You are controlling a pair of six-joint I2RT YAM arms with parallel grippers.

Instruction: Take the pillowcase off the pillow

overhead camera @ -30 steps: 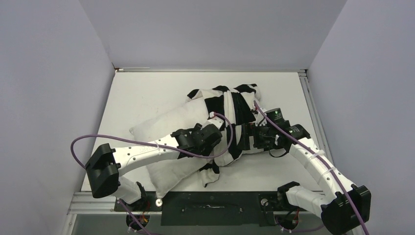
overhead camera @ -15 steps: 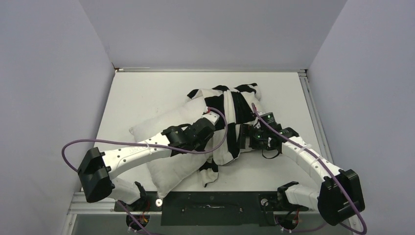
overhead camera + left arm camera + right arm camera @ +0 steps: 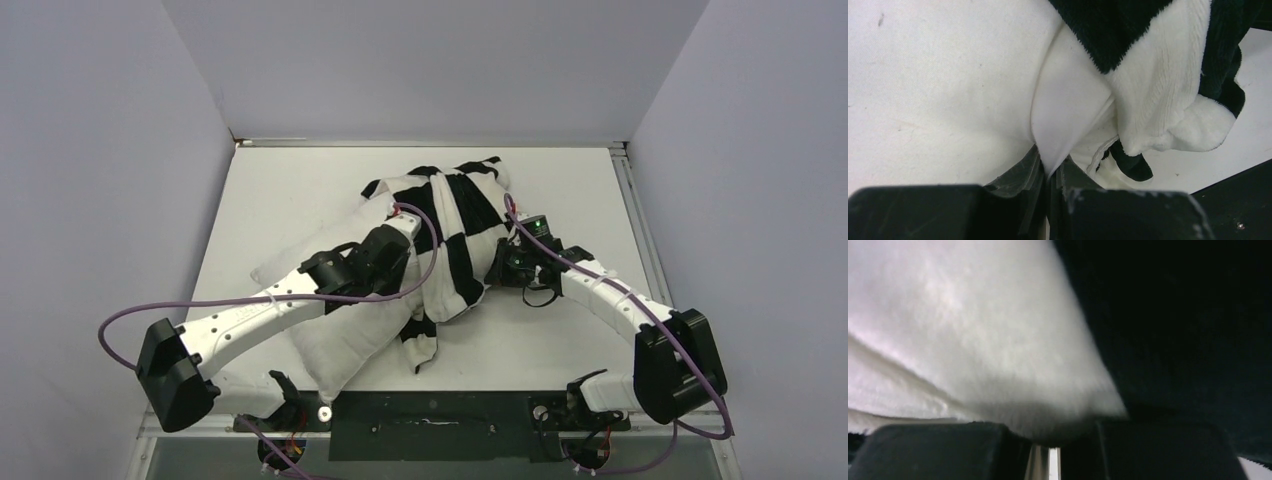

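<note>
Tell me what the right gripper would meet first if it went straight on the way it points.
The pillowcase: the right gripper has its fingers shut on that plush fabric, so it meets it at once. The pillow probably lies behind, but depth is unclear.

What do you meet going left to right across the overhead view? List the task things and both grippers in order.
pillow, uncovered white end → left gripper, pinching the pillow's plain white fabric → checkered pillowcase → right gripper, at the pillowcase's right edge.
</note>
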